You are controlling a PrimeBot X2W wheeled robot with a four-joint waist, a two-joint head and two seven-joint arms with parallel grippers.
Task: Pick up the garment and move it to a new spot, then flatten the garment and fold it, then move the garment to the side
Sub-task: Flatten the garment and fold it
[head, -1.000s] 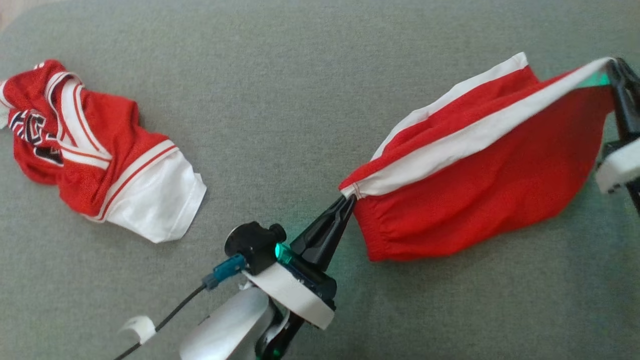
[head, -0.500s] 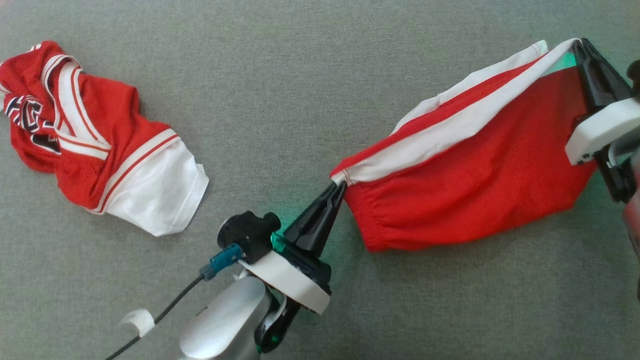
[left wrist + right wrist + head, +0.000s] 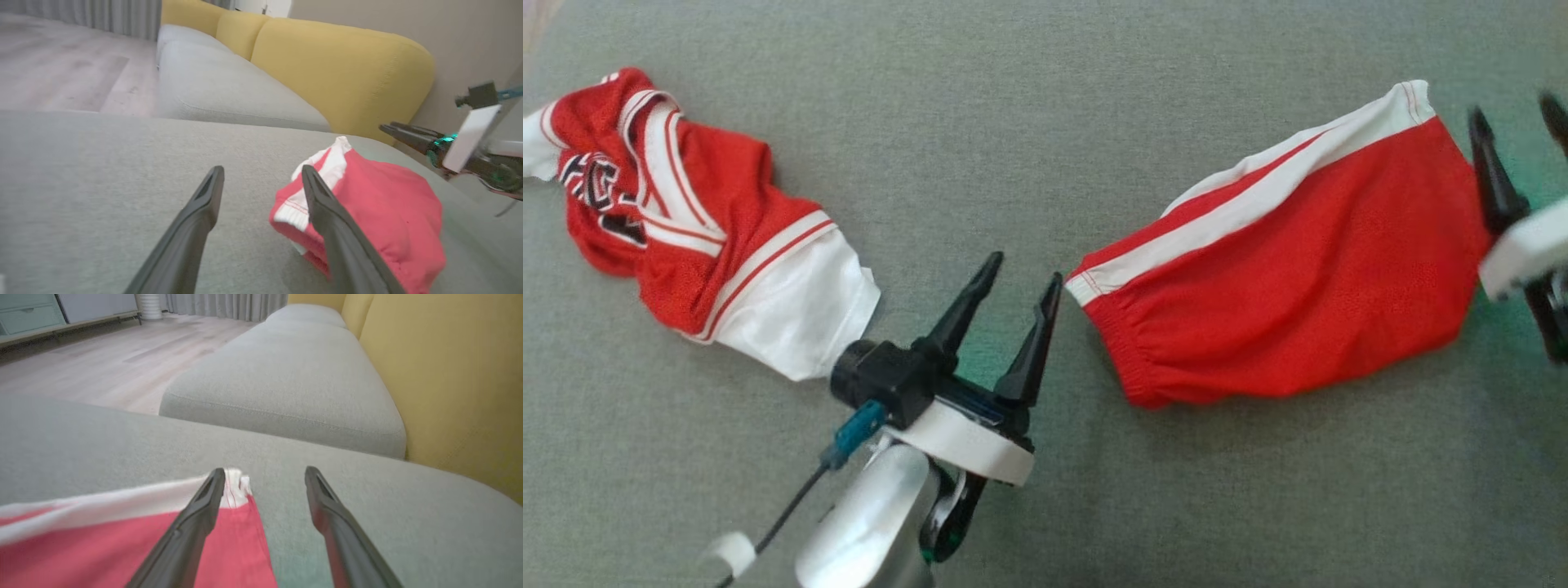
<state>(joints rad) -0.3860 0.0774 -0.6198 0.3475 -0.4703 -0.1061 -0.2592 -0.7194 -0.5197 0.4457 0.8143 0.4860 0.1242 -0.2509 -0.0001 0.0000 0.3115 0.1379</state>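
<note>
The garment [image 3: 1282, 278] is a pair of red shorts with a white side stripe, lying folded on the grey cushion at centre right. My left gripper [image 3: 1025, 269] stands open just left of its waistband corner, apart from the cloth. In the left wrist view the shorts [image 3: 380, 212] lie to the right of my spread fingers [image 3: 204, 204]. My right gripper [image 3: 1515, 114] is open at the garment's far right corner, holding nothing. In the right wrist view the white hem corner [image 3: 235, 488] lies beside my left finger [image 3: 200, 514].
A crumpled red and white jersey [image 3: 686, 229] lies at the left of the grey cushion [image 3: 1013, 122]. Yellow backrests [image 3: 339, 69] rise behind the seat, a second grey cushion [image 3: 286, 384] lies beyond, and wooden floor [image 3: 102, 355] runs alongside.
Both grippers have opened and let go of the shorts, which dropped flat onto the cushion. The left gripper drew back slightly to the left.
</note>
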